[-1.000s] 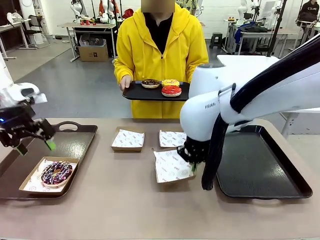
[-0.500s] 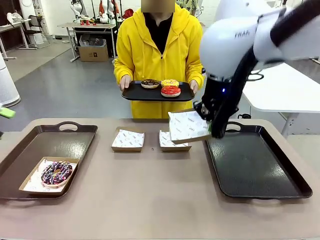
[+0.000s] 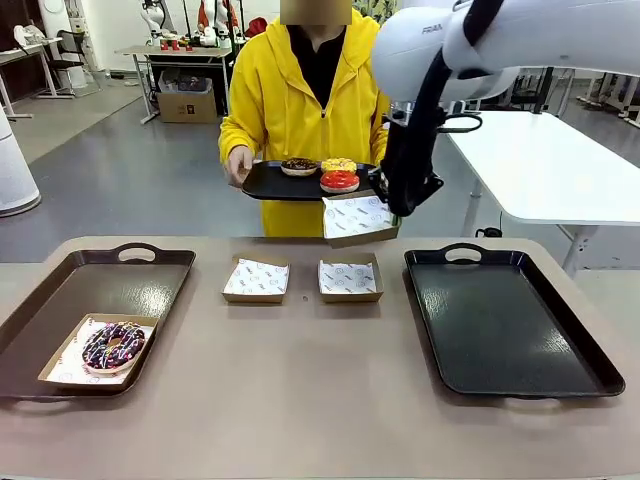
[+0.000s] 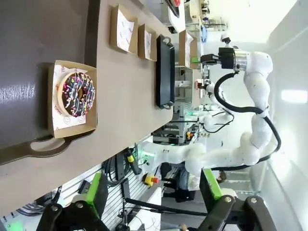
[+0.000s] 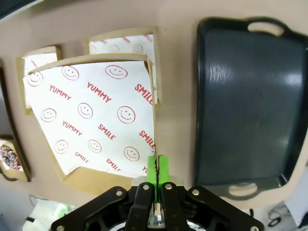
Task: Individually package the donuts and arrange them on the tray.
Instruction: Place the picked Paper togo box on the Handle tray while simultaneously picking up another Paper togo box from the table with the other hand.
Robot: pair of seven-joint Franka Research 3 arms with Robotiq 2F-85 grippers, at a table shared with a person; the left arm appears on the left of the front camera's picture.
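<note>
Right gripper [image 5: 156,166]: jaws pinched tight on the edge of a paper-lined cardboard box [image 3: 357,218], which hangs tilted in the air just below the person's serving tray [image 3: 268,186]. That tray carries the dark chocolate donut [image 3: 300,166], yellow donut [image 3: 339,164] and red donut [image 3: 340,181]. Left gripper [image 4: 154,192]: fingers spread wide, nothing between them. Sprinkled chocolate donut [image 3: 113,345] sits in its own box [image 3: 60,370] on the left table tray [image 3: 150,280]. Two spare lined boxes [image 3: 255,278] lie side by side between that tray and the right table tray [image 3: 505,320].
</note>
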